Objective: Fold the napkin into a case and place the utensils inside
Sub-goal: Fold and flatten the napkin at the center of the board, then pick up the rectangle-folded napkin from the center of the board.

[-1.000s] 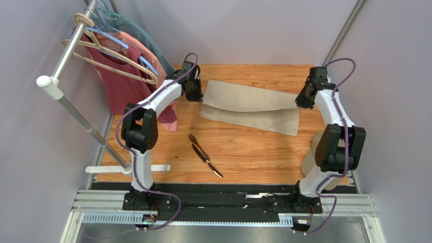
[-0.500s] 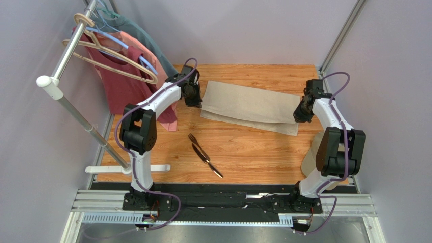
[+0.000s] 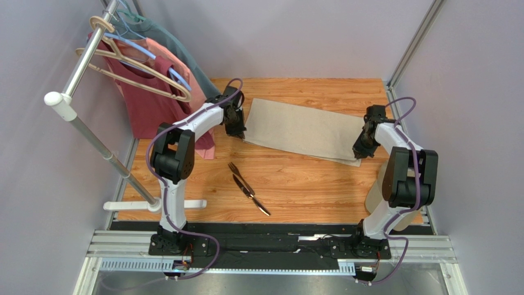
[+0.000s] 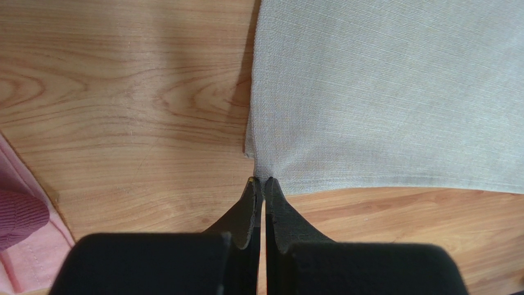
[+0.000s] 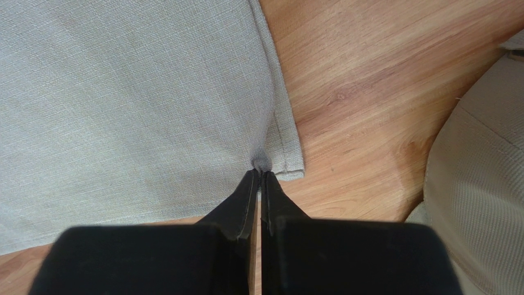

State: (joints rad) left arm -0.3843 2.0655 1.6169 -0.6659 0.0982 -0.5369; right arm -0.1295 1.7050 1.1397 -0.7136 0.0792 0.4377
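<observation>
Left tool point(image 4: 261, 181) and right tool point(image 5: 259, 172) each pinch tight a near corner of the folded napkin point(image 3: 301, 129), upper centre of the frame; best to lay both corners down evenly before letting go.

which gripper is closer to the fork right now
Left. The left gripper pinches a corner of the napkin just beyond the fork; the right gripper holds the other corner, well off to the fork's right.

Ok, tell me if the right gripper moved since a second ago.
Yes. The right gripper has come down and nearward, lowering the napkin's corner.
</observation>
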